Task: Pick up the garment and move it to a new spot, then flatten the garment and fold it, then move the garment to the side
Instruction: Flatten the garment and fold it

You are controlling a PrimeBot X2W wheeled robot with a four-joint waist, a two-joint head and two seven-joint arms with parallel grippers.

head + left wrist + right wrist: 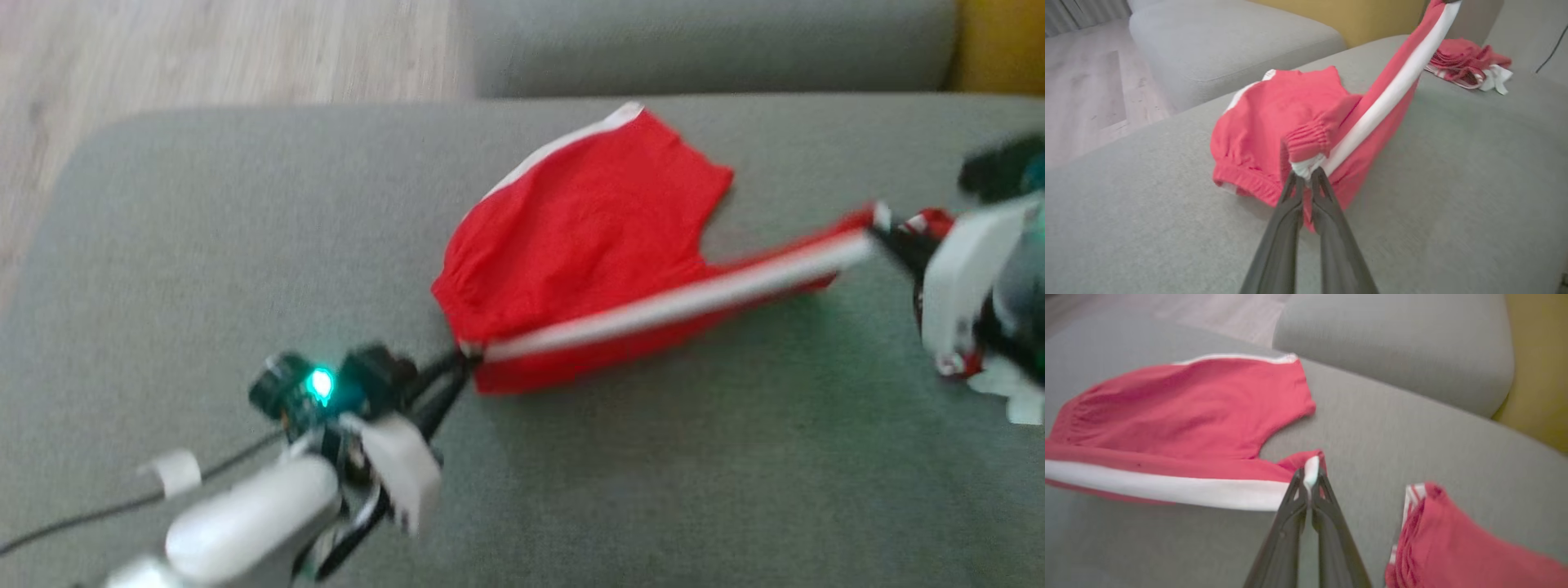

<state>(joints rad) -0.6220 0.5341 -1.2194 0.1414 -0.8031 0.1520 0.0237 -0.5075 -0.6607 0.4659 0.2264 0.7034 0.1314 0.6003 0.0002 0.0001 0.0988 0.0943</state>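
- Pinching one end of the white side stripe with the left gripper [1306, 175], fingers clenched on the elastic waistband corner of the garment [588, 220].
- Pinching the other end of the same stripe with the right gripper [1310, 482], fingers closed tight on the hem corner of the leg.
- Holding the striped edge stretched between both grippers and lifted a little above the grey cushion [245, 245]; leaving the rest of the red shorts lying on the cushion behind this edge, near the middle of the seat in the head view.
- Judging the step as flattening: spreading the cloth out before any fold.
- Probably needing both grippers at equal height, pulling gently apart and stopping at a straight stripe, not dragging the elastic out of the fingers.
- Then lowering both ends together toward the near side, letting the far leg slide flat and not bunch under the near one.
- Watching the waistband by the left gripper: gathered there into a small hanging fold, likely wrinkling if laid down so.
- Watching also the second red pile [1453, 547] just beside the right gripper: risking a catch on the way down, so aiming well apart from it.
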